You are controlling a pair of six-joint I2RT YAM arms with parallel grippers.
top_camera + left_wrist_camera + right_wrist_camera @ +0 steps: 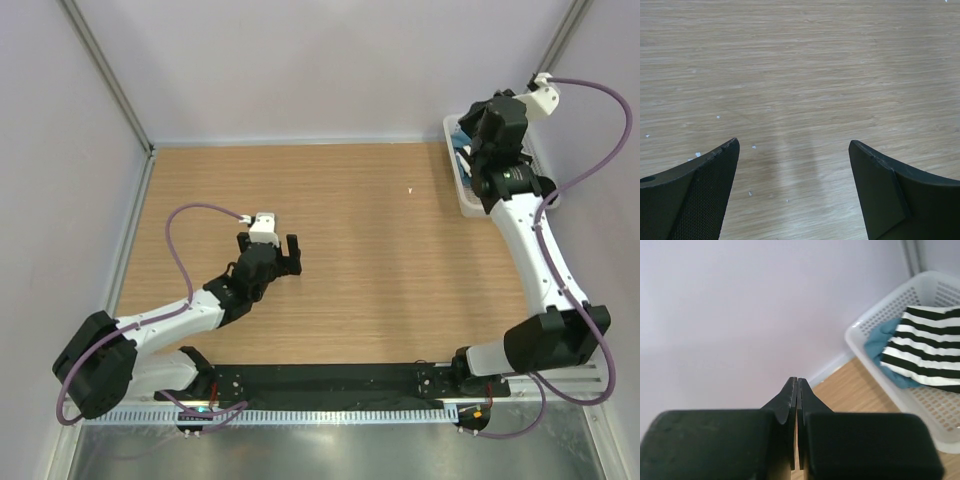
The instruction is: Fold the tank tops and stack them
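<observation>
A white mesh basket sits at the far right corner of the wooden table; tiny white specks dot the wood.

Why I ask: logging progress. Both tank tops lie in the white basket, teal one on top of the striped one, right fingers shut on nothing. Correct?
The order is reversed: the right wrist view shows the striped tank top lying on the teal tank top. Both are in the white basket, and the right fingers are shut on nothing.
</observation>
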